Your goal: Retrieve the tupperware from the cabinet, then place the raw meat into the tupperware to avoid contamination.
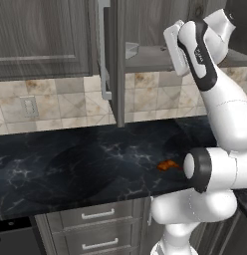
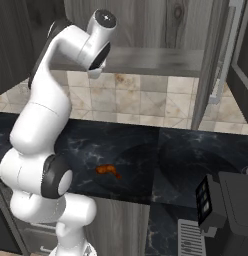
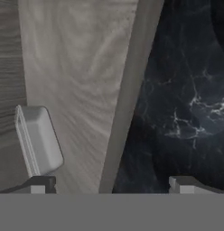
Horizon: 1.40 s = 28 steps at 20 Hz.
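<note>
The cabinet's door (image 1: 113, 60) stands swung open, edge-on, with its long silver handle (image 1: 103, 50). On the pale shelf (image 3: 86, 90) inside lies the tupperware (image 3: 39, 140), a small grey squarish container, which also peeks out beside the door (image 1: 131, 50). My gripper (image 3: 114, 186) is raised to shelf height and open, its fingertips wide apart. The tupperware sits just ahead of the left fingertip (image 3: 39, 185), not between the two. The raw meat (image 1: 169, 165), an orange-brown lump, lies on the dark marble counter (image 1: 85, 169) below, seen also from the right (image 2: 108, 171).
A closed cabinet door (image 1: 41, 35) is left of the open one. The open door (image 2: 216, 65) juts out over the counter. Grey drawers (image 1: 98, 215) sit under the counter. A dark appliance (image 2: 223, 202) stands at the lower right. A wall outlet (image 1: 29, 106) is on the tile.
</note>
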### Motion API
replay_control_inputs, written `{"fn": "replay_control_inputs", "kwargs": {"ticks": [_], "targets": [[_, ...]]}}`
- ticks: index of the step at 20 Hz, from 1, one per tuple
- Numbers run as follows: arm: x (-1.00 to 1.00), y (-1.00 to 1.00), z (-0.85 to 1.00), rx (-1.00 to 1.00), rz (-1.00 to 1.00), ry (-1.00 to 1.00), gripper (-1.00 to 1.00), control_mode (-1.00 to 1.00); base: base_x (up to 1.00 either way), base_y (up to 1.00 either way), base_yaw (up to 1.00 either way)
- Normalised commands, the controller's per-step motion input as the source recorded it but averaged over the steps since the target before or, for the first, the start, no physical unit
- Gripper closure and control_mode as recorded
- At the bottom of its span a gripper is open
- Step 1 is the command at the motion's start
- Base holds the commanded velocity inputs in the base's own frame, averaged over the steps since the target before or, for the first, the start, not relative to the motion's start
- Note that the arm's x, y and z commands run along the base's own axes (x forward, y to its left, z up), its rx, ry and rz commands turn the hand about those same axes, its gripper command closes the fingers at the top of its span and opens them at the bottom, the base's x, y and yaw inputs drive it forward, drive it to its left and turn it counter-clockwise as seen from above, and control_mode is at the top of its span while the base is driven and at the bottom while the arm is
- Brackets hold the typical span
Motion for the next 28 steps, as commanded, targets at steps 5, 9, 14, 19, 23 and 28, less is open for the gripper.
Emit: {"fn": "replay_control_inputs", "kwargs": {"ticks": [5, 9, 14, 19, 23, 28], "targets": [[0.43, -0.12, -0.03, 0.00, 0.06, -0.01, -1.00, -1.00, 0.00, 0.00, 0.00], [0.72, -0.06, 0.00, 0.03, 0.24, 0.00, -1.00, -1.00, 0.00, 0.00, 0.00], [0.61, -0.01, 0.00, 0.00, 0.24, 0.00, -1.00, -1.00, 0.00, 0.00, 0.00], [0.58, 0.00, 0.09, 0.00, 0.24, 0.04, -1.00, -1.00, 0.00, 0.00, 0.00], [0.54, 0.05, 0.02, 0.00, 0.14, 0.00, -1.00, -1.00, 0.00, 0.00, 0.00], [0.51, 0.17, -0.09, -0.01, 0.06, -0.07, -1.00, -1.00, 0.00, 0.00, 0.00]]}}
